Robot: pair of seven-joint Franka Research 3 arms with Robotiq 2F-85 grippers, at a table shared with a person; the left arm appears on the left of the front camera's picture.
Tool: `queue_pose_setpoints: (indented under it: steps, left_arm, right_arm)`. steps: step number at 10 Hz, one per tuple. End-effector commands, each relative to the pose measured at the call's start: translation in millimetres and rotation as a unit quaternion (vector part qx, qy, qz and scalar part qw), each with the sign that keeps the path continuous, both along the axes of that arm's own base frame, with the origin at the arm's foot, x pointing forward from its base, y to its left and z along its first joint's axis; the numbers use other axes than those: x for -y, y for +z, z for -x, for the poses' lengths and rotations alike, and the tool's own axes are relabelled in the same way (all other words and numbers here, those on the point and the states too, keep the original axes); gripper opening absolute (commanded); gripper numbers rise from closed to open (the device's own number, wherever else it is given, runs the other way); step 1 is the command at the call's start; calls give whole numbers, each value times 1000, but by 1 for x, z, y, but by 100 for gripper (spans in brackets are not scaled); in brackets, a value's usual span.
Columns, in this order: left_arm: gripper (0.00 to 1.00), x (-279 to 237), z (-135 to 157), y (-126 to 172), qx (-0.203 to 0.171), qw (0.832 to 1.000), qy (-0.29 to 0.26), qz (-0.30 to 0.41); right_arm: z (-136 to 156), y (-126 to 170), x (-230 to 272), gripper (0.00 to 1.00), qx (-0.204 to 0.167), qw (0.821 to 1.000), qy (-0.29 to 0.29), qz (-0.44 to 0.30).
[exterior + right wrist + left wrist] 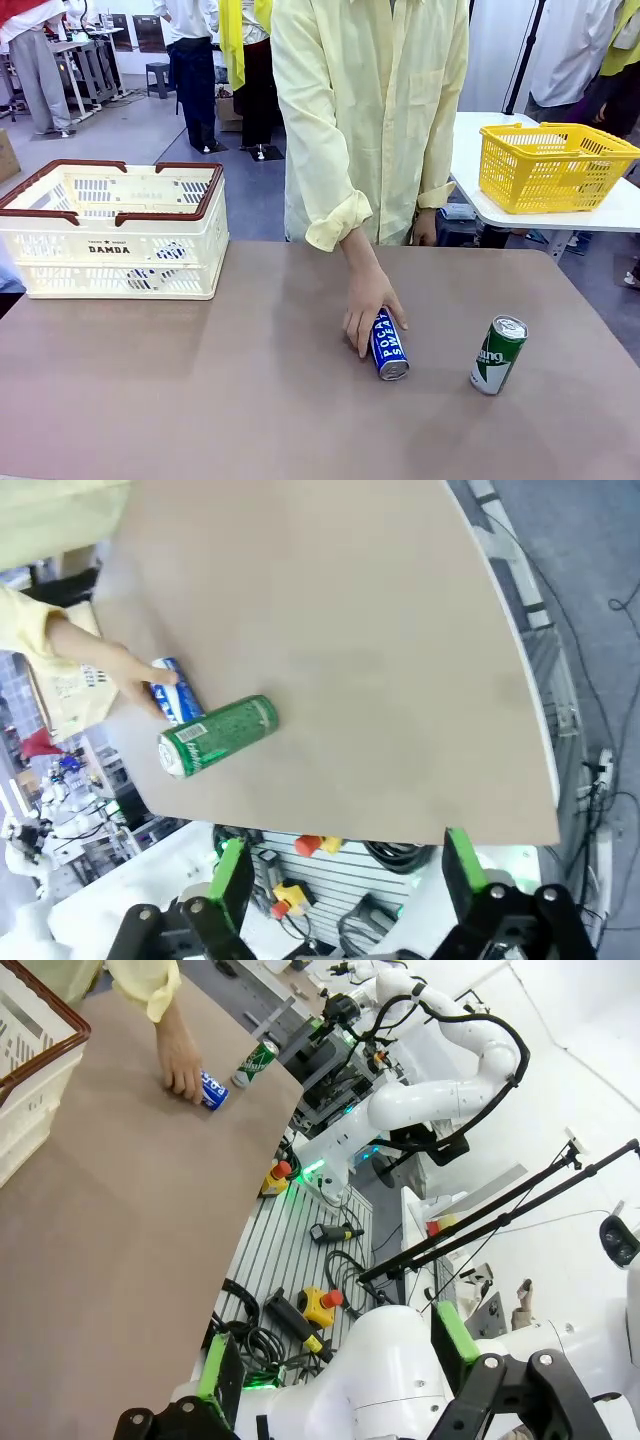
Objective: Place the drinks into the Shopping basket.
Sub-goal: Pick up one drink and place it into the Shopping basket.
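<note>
A blue Pocari can point(389, 345) lies on the brown table point(250, 400), one silver end toward me. The fingers of a person's hand point(368, 305) rest on it. A green can point(498, 354) stands upright just to its right, untouched. The cream Shopping basket point(110, 230) with the red-brown rim sits at the far left; blue-and-white shapes show through its slots. In the left wrist view, my left gripper point(335, 1360) is open off the table's edge, far from the blue can point(212, 1091) and green can point(256, 1062). My right gripper point(345, 875) is open, back from the green can point(218, 735).
A yellow mesh basket point(553, 165) stands on a separate white table point(620, 210) at the back right. The person in a pale yellow shirt point(370, 110) stands at the far edge. Bare tabletop stretches between the cans and the cream basket.
</note>
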State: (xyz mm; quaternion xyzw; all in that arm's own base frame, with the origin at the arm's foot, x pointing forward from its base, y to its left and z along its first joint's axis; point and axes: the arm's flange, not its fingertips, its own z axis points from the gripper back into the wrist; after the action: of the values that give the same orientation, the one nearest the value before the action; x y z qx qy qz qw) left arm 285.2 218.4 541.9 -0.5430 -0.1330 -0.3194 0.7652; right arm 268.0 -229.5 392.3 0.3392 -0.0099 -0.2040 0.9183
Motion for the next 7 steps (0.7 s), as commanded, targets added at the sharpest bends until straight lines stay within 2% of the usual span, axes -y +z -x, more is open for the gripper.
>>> queue_pose_setpoints:
  steps: [1,4,6,7]
  left_arm:
    - [100,3,0,2,-1,1000,8,6]
    - [100,3,0,2,-1,1000,8,6]
    - [100,3,0,2,-1,1000,8,6]
    - [100,3,0,2,-1,1000,8,6]
  right_arm:
    - [-9,14,-12,100,28,999,31,-10]
    - [-18,42,-61,100,48,995,85,36]
    - [-33,68,-116,100,61,984,148,76]
    - [-43,75,-148,100,54,977,176,103]
